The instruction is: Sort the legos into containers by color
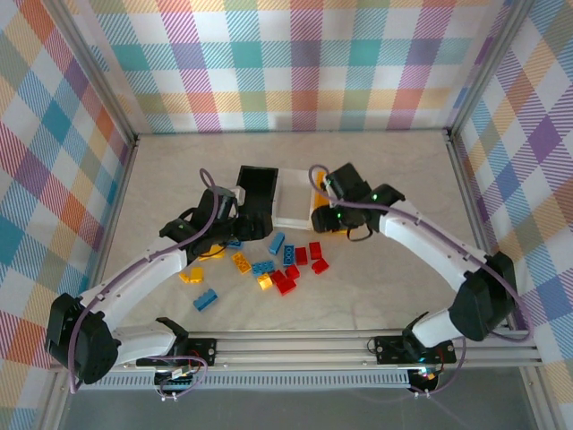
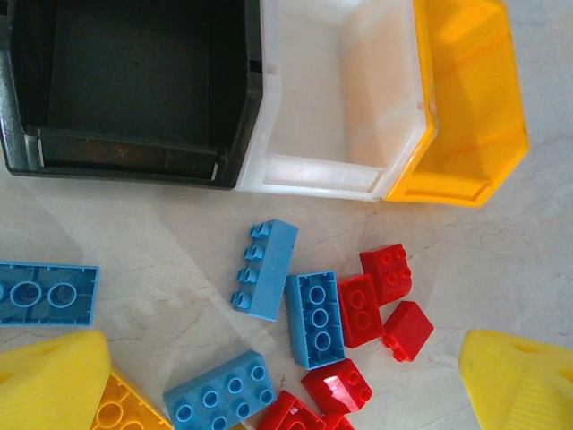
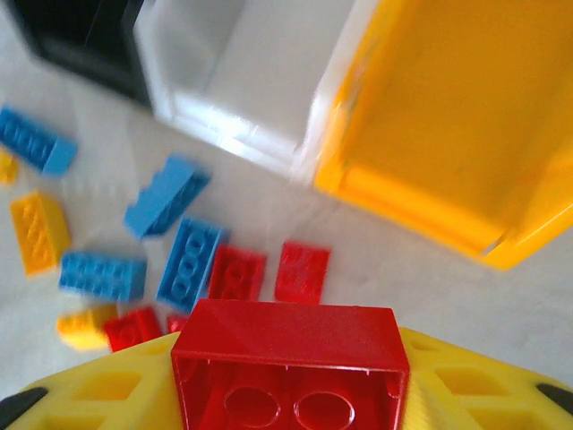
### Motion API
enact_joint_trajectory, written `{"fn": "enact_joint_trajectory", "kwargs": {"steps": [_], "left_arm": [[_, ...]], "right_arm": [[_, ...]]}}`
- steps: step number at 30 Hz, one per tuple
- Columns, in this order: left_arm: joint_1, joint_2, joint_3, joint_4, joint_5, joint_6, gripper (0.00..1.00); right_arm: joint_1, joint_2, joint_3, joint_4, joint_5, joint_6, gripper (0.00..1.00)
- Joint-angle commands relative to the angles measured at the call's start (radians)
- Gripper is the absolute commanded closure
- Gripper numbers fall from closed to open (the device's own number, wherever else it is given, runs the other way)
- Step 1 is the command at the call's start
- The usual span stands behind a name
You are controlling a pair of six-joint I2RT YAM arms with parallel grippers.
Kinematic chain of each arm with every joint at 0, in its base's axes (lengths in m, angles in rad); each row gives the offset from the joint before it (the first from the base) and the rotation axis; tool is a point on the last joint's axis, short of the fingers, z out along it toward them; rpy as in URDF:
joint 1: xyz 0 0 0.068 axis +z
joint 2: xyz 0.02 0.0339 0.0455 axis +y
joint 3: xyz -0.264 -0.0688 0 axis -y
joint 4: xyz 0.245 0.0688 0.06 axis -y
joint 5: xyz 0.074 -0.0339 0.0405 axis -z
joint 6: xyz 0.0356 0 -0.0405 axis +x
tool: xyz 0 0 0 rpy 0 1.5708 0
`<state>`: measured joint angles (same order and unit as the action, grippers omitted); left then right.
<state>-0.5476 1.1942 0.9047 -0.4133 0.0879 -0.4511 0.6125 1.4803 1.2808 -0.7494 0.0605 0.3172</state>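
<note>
Red lego (image 3: 291,336), underside toward wrist, long axis crosswise, pinched in right end effector (image 3: 291,399).

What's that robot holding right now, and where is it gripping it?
The right end effector pinches a red lego by two opposite side walls; the left end effector holds nothing.

the top camera looks down from high behind the near edge, far enough to hold the whole table (image 1: 394,287). the left wrist camera looks almost straight down, close over the near ends of the black bin (image 2: 134,81), white bin (image 2: 313,170) and yellow bin (image 2: 466,116). the right wrist camera sits nearer, tilted forward, a red brick (image 3: 291,358) at its bottom edge. both wrist views share the white and yellow bins and the blue bricks (image 2: 313,318) before them.
</note>
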Motion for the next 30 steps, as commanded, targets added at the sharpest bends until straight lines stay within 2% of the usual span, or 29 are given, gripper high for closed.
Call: {"fn": "enact_joint_trajectory", "kwargs": {"steps": [1, 7, 14, 24, 30], "left_arm": [[-0.003, -0.005, 0.008, -0.011, 0.002, 0.034, 0.00], [-0.003, -0.008, 0.028, -0.034, 0.008, 0.051, 0.00], [-0.003, 0.012, 0.011, -0.020, 0.044, 0.044, 0.00], [-0.003, 0.052, 0.016, -0.024, 0.048, 0.051, 0.00], [-0.003, 0.061, 0.007, -0.055, 0.013, 0.044, 0.00]], "right_arm": [[-0.073, 0.114, 0.077, -0.013, -0.001, -0.044, 0.49], [-0.170, 0.337, 0.207, 0.041, -0.025, -0.053, 0.49], [-0.189, 0.507, 0.317, 0.039, -0.025, -0.061, 0.48], [-0.189, 0.532, 0.325, 0.053, -0.040, -0.056, 0.38], [-0.188, 0.452, 0.294, 0.064, -0.074, -0.043, 0.36]]}}
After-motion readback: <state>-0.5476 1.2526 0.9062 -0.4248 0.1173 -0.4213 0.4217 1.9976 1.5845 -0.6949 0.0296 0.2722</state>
